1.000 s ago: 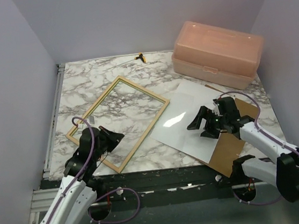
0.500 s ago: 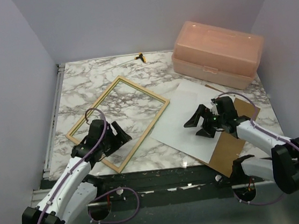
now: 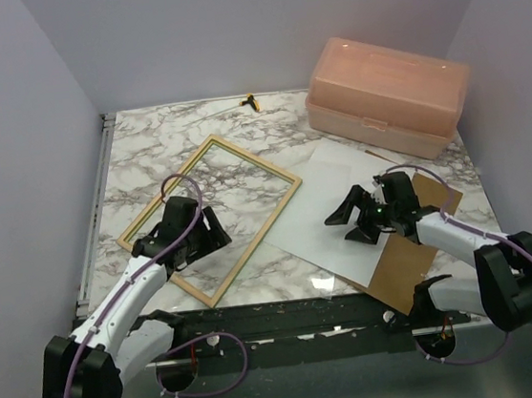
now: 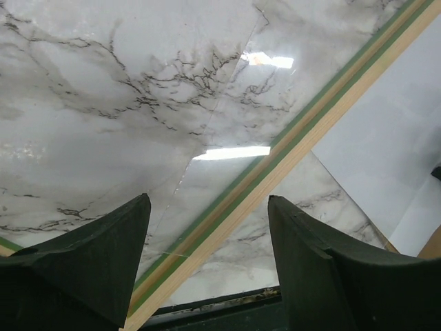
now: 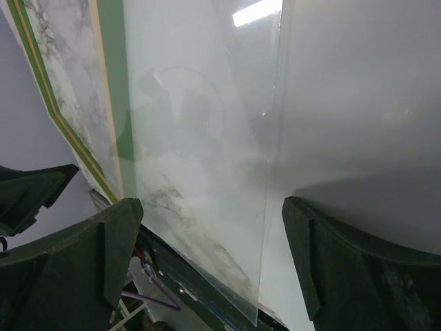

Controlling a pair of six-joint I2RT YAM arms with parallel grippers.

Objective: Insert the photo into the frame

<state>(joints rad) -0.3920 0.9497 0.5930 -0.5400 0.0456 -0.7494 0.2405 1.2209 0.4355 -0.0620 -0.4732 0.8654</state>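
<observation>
Insertion not yet begun: the frame (image 3: 255,159) at centre-left lacks the photo (image 3: 326,178), lying white-side-up beside it at centre-right; left gripper (image 3: 214,232) and right gripper (image 3: 344,224) gape, grasping nothing.

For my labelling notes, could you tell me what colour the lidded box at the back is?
The box is pale salmon pink, clearest in the top view.

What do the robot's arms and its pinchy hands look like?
The left arm and the right arm are white tubes with chunky black joints. A thin purple cable loops along each one. The left gripper and the right gripper are black. Each has two wedge-shaped fingers with flat inner faces.
</observation>
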